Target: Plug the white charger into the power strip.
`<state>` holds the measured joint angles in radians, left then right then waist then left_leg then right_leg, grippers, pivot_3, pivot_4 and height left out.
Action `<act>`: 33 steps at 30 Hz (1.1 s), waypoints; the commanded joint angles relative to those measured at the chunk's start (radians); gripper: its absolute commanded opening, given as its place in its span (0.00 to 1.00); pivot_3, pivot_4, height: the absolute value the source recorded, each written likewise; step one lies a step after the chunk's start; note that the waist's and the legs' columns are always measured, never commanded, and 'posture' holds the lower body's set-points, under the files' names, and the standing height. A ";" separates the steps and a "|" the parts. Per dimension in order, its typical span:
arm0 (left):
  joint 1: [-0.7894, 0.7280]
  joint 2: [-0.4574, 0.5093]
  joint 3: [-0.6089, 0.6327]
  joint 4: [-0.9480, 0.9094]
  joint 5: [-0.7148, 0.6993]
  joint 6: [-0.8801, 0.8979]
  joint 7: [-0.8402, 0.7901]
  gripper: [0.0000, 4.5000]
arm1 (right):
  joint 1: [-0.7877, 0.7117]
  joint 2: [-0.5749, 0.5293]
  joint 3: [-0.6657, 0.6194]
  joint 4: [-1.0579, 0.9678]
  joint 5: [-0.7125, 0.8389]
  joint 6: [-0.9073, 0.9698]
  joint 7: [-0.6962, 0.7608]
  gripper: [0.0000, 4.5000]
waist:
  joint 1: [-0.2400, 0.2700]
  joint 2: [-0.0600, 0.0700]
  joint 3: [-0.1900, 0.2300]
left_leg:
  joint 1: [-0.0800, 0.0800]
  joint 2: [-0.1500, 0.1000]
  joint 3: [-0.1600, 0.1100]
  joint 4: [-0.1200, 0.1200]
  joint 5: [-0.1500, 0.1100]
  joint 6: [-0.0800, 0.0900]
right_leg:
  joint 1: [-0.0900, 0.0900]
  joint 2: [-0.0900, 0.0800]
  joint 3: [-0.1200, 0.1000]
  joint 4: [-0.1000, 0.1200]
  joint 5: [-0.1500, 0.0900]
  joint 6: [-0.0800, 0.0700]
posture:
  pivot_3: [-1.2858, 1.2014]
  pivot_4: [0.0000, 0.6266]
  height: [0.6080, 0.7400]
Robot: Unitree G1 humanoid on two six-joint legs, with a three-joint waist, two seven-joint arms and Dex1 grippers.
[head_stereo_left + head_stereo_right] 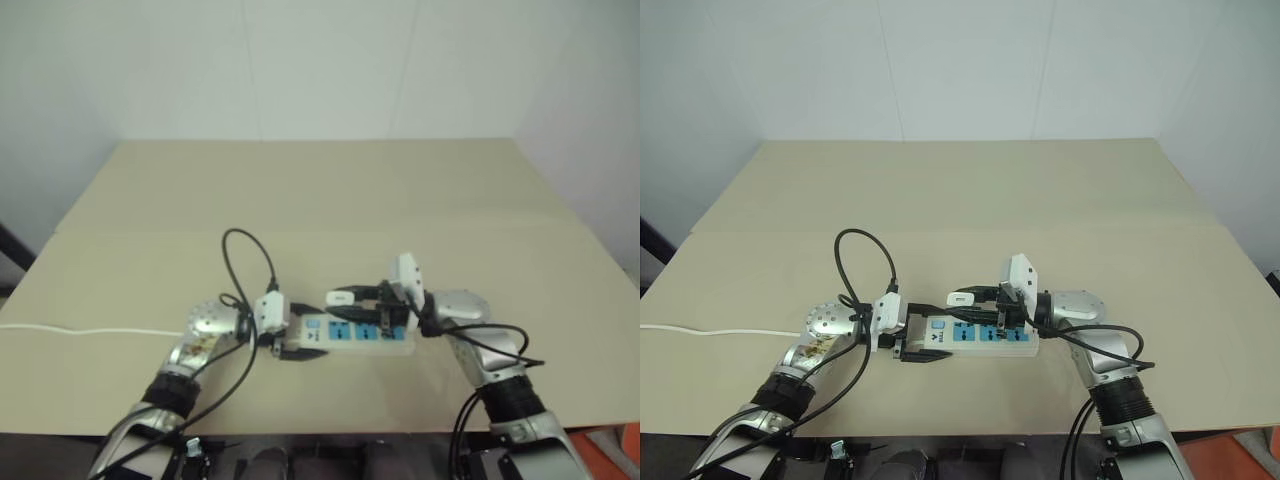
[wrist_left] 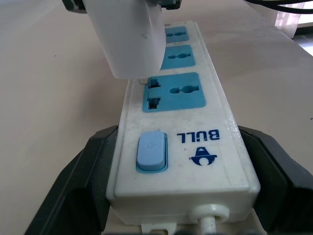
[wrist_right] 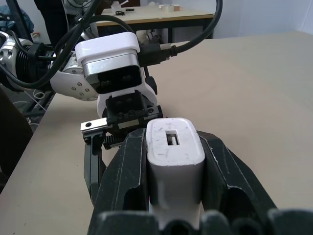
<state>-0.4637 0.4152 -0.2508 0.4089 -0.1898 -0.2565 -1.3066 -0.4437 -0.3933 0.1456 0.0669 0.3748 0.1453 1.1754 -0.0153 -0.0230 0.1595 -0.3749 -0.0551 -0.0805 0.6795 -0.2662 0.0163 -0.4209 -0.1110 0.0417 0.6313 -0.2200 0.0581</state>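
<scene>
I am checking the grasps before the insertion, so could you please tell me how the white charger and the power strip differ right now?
The white charger is a small block; the power strip is a long bar with blue sockets and a switch. The charger is held above the table in the right gripper, just over the strip; the strip lies flat on the table. The left gripper grips the strip's switch end between its wide-set fingers. Both are white plastic.

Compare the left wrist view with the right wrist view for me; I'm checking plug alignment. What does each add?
The left wrist view alone shows the power strip: its blue sockets, its switch, and the prongs just above the nearest socket. The right wrist view alone shows the charger's USB port and the left gripper opposite. Both show the white charger held in the right gripper.
</scene>
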 commanded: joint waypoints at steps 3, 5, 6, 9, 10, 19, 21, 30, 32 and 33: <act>0.022 0.014 -0.031 -0.006 0.028 0.013 -0.020 0.74 | 0.003 0.000 -0.003 -0.022 0.006 -0.023 0.004 0.25 | 0.000 0.000 0.000 | 0.000 0.000 0.000 0.000 0.000 0.000 | 0.000 0.000 0.000 0.000 0.000 0.000 | 0.52 0.24 1.00; 0.023 0.014 -0.031 -0.007 0.029 0.013 -0.018 0.74 | 0.001 0.003 0.000 -0.017 0.004 -0.026 0.004 0.25 | 0.000 0.000 0.000 | 0.000 0.000 0.000 0.000 0.000 0.000 | 0.000 0.000 0.000 0.000 0.000 0.000 | 0.52 0.24 1.00; 0.023 0.014 -0.031 -0.007 0.029 0.013 -0.018 0.74 | 0.000 0.005 0.001 -0.013 0.002 -0.028 0.003 0.25 | 0.000 0.000 0.000 | 0.000 0.000 0.000 0.000 0.000 0.000 | 0.000 0.000 0.000 0.000 0.000 0.000 | 0.52 0.24 1.00; 0.024 0.014 -0.030 -0.009 0.028 0.015 -0.017 0.74 | -0.002 0.009 0.006 -0.004 -0.002 -0.033 0.004 0.25 | 0.000 0.000 0.000 | 0.000 0.000 0.000 0.000 0.000 0.000 | 0.000 0.000 0.000 0.000 0.000 0.000 | 0.52 0.24 1.00; 0.025 0.014 -0.030 -0.009 0.028 0.016 -0.017 0.74 | -0.003 0.009 0.012 0.004 -0.012 -0.045 0.006 0.25 | 0.000 0.000 0.000 | 0.000 0.000 0.000 0.000 0.000 0.000 | 0.000 0.000 0.000 0.000 0.000 0.000 | 0.52 0.24 1.00; 0.026 0.025 -0.028 -0.013 0.026 0.019 -0.024 0.74 | 0.008 0.017 0.034 0.049 -0.041 -0.089 0.009 0.25 | 0.000 0.000 0.000 | 0.000 0.000 0.000 0.000 0.000 0.000 | 0.000 0.000 0.000 0.000 0.000 0.000 | 0.52 0.24 1.00; 0.026 0.027 -0.028 -0.013 0.027 0.019 -0.024 0.74 | 0.007 0.018 0.035 0.055 -0.043 -0.092 0.009 0.25 | 0.000 0.000 0.000 | 0.000 0.000 0.000 0.000 0.000 0.000 | 0.000 0.000 0.000 0.000 0.000 0.000 | 0.52 0.24 1.00; 0.027 0.032 -0.024 -0.013 0.029 0.021 -0.013 0.74 | 0.060 -0.027 0.038 0.175 -0.080 -0.144 0.043 0.25 | 0.001 0.000 0.000 | 0.002 0.000 0.000 -0.001 0.000 0.000 | 0.002 0.000 0.000 0.000 0.000 0.000 | 0.52 0.24 1.00; 0.026 0.036 -0.022 -0.013 0.028 0.022 -0.013 0.74 | 0.065 -0.038 0.040 0.222 -0.091 -0.160 0.049 0.25 | 0.001 0.000 -0.001 | 0.003 0.000 0.000 -0.001 0.000 0.000 | 0.003 0.000 0.000 -0.001 0.000 0.000 | 0.52 0.24 1.00; 0.026 0.040 -0.021 -0.014 0.028 0.022 -0.013 0.74 | 0.066 -0.043 0.043 0.242 -0.097 -0.167 0.053 0.25 | 0.001 0.001 -0.001 | 0.005 0.000 0.000 -0.001 0.000 0.000 | 0.005 0.000 0.000 -0.001 0.000 0.000 | 0.52 0.24 1.00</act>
<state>-0.4599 0.4247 -0.2557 0.3932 -0.1890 -0.2415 -1.2971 -0.4191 -0.3800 0.1848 0.2110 0.3376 -0.0303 1.2198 -0.0145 -0.0225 0.1587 -0.3684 -0.0550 -0.0805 0.6783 -0.2665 0.0167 -0.4137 -0.1109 0.0416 0.6295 -0.2201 0.0582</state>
